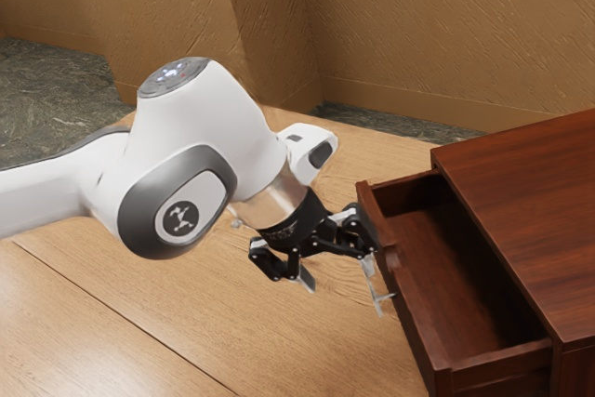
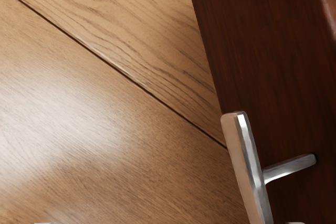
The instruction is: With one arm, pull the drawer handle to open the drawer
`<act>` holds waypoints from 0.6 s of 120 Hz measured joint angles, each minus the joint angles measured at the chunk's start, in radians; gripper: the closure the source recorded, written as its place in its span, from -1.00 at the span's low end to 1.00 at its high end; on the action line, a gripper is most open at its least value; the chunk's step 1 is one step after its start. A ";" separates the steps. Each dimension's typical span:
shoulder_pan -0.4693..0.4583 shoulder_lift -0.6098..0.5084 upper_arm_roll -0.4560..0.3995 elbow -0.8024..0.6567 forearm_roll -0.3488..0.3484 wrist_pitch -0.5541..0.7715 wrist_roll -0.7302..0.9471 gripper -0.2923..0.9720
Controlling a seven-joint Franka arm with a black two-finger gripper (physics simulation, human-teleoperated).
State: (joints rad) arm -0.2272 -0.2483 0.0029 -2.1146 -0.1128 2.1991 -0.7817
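A dark wooden drawer (image 1: 456,295) stands pulled out from its cabinet (image 1: 530,202) toward the exterior view's left, its inside bare. A silver bar handle (image 1: 379,291) sticks out of the drawer front. My gripper (image 1: 337,274) hangs just in front of that panel with its fingers spread wide and pointing down. One finger is close beside the handle, the other finger (image 1: 305,278) well away from it. Neither finger clamps the bar. In the wrist view the handle (image 2: 247,171) on its post and the drawer front (image 2: 262,51) lie off to one side of my hand.
The cabinet stands on a light wooden tabletop (image 1: 186,341) with open room to the exterior view's left of the drawer. A tan wall (image 1: 418,16) runs behind. My white arm (image 1: 186,174) comes in from the left.
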 joint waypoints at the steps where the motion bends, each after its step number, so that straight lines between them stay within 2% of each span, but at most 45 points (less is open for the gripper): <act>1: 0.000 -0.003 0.001 -0.004 0.000 0.001 0.000 -0.33; 54: -0.042 -0.139 0.100 -0.139 0.046 0.019 0.005 -0.35; 72: -0.059 -0.182 0.116 -0.137 0.055 0.009 0.007 -0.43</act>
State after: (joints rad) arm -0.2865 -0.4307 0.1187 -2.2519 -0.0577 2.2080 -0.7747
